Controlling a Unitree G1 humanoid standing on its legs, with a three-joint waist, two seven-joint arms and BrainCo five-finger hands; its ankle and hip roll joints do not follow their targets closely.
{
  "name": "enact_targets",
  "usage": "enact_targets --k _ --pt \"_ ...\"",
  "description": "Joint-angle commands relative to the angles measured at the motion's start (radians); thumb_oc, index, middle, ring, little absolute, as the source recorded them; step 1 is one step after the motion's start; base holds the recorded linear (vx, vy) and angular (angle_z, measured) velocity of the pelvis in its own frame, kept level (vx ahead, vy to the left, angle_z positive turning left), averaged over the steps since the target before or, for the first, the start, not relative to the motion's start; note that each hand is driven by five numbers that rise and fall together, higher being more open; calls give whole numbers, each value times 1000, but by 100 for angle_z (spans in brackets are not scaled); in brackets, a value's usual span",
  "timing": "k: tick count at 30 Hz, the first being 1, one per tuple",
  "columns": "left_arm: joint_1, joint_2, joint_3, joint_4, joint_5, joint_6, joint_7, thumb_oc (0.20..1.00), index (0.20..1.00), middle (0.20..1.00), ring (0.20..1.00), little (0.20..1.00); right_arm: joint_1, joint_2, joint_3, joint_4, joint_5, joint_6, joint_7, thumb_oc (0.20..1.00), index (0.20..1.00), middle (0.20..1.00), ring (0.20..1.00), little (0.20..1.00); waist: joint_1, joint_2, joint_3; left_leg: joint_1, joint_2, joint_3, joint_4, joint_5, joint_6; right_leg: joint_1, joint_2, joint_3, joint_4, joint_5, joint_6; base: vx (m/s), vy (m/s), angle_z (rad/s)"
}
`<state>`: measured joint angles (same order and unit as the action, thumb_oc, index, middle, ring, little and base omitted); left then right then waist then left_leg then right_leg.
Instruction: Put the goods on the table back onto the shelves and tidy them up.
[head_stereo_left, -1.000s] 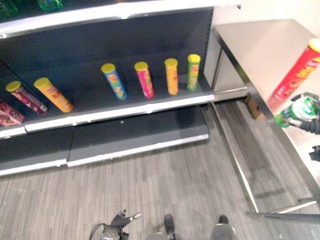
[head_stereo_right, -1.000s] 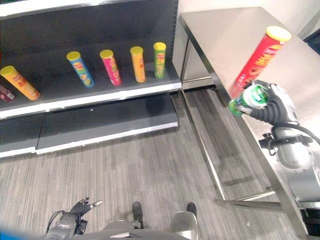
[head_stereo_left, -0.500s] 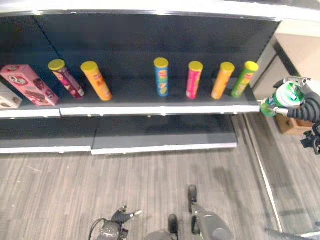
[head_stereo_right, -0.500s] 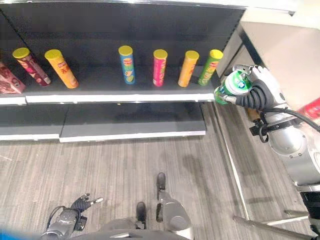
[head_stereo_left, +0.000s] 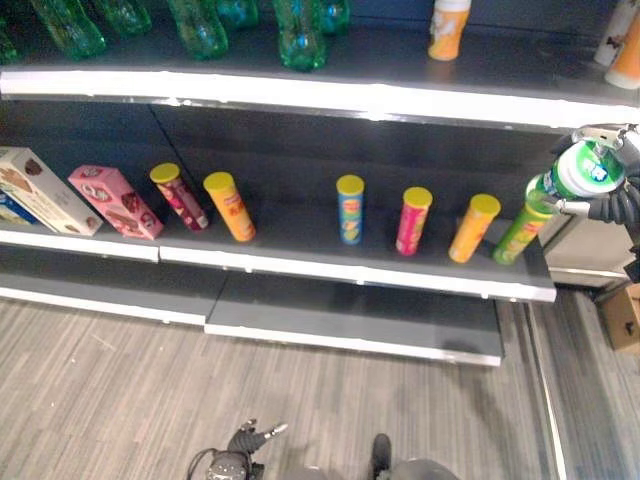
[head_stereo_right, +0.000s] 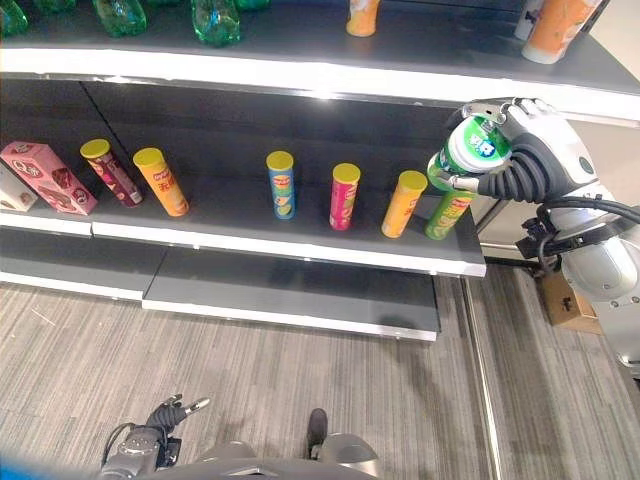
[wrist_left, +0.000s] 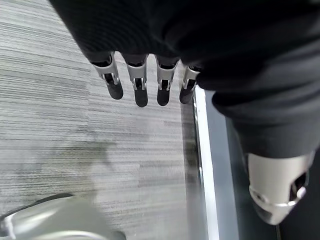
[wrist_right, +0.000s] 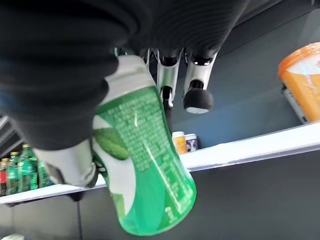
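One green bottle (head_stereo_right: 470, 152), upper part held by right hand (head_stereo_right: 530, 150)

right hand (head_stereo_right: 530, 160) gripping green bottle (head_stereo_right: 470, 152)

Right robot hand (head_stereo_right: 540, 140): dark ribbed cover over back and wrist; silver fingers (wrist_right: 167, 75) ending in dark rounded tips; thumb (wrist_right: 70, 162) in a pale silver-grey shell.
Right forearm (head_stereo_right: 600, 270): smooth, rounded silver-grey casing, bulbous below the wrist.
Left robot hand (wrist_left: 165, 30): same dark ribbed cover; row of silver fingers (wrist_left: 141, 85) with black tips, small fasteners visible on each; silver thumb housing (wrist_left: 277, 190) with a metal ring near its end.
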<state>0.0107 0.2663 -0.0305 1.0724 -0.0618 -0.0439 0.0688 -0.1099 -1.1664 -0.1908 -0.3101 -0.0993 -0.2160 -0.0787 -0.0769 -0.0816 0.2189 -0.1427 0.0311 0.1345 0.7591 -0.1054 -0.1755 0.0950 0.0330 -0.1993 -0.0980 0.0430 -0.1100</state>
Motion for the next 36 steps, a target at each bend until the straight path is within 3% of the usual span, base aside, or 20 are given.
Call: enact_targets --k 1,2,3,5,6,8,12,21,28,36 --pt "-17 45 -74 -53 -37 -19 5 1000 1000 1000 1000 1000 -23 -9 -70 19 61 -8 -23 200 200 200 200 200 4 -19 2 94 81 63 -268 10 62 39 -14 -16 11 -160 135 46 -42 22" --pt "-13 46 -75 -58 -37 -21 4 1000 1000 1000 1000 1000 -31 -8 -63 21 63 -8 -23 200 200 200 200 200 7 -24 -1 103 83 64 -330 -11 77 37 -23 -17 11 -158 138 92 -14 17" --pt "-1 50 -77 -63 -37 -25 1 1000 1000 1000 1000 1000 -54 -6 -46 26 71 -14 -25 200 200 200 200 200 18 -33 -10 127 76 34 -503 -25 96 29 -38 -10 11 -158 146 90 13 7" --pt "4 53 -81 -64 -40 -27 4 1000 1000 1000 1000 1000 -88 -5 -23 47 80 -18 -35 200 200 200 200 200 24 -28 -26 145 72 -22 -699 56 91 23 -35 -6 11 -168 147 61 21 -9" --pt "4 53 -81 -64 -40 -27 4 1000 1000 1000 1000 1000 -91 -5 -21 47 80 -19 -35 200 200 200 200 200 22 -29 -27 147 70 -23 -707 63 92 21 -37 -7 11 -168 147 97 79 -23" --pt "18 55 -95 -54 -21 -25 8 1000 1000 1000 1000 1000 -145 -3 17 95 64 -10 -62 200 200 200 200 200 25 -2 -54 198 67 -50 -846 101 78 28 -27 -5 11 -179 148 153 121 -21" --pt "38 56 -111 -49 -15 -23 5 1000 1000 1000 1000 1000 -254 -22 113 177 15 25 -89 200 200 200 200 200 40 14 -86 229 54 -31 -846 77 68 41 -40 -8 11 -174 155 117 120 -10" --pt "44 63 -117 -28 -56 -27 39 1000 1000 1000 1000 1000 -563 -62 383 414 -27 78 -148 200 200 200 200 200 82 2 -93 246 30 -26 -846 58 82 67 -74 -37 11 -164 174 60 72 10" --pt "55 74 -95 8 -121 -36 73 1000 1000 1000 1000 1000 -926 -88 710 721 -100 133 -168 200 200 200 200 200 122 -16 -98 243 15 -45 -846 53 91 75 -89 -67 11 -164 184 37 17 8" --pt "67 69 -83 33 -177 -38 67 1000 1000 1000 1000 1000 -1056 -30 813 893 -90 154 -165 200 200 200 200 200 142 -15 -100 232 7 -77 -846 56 92 82 -95 -98 11 -168 187 25 -5 12"
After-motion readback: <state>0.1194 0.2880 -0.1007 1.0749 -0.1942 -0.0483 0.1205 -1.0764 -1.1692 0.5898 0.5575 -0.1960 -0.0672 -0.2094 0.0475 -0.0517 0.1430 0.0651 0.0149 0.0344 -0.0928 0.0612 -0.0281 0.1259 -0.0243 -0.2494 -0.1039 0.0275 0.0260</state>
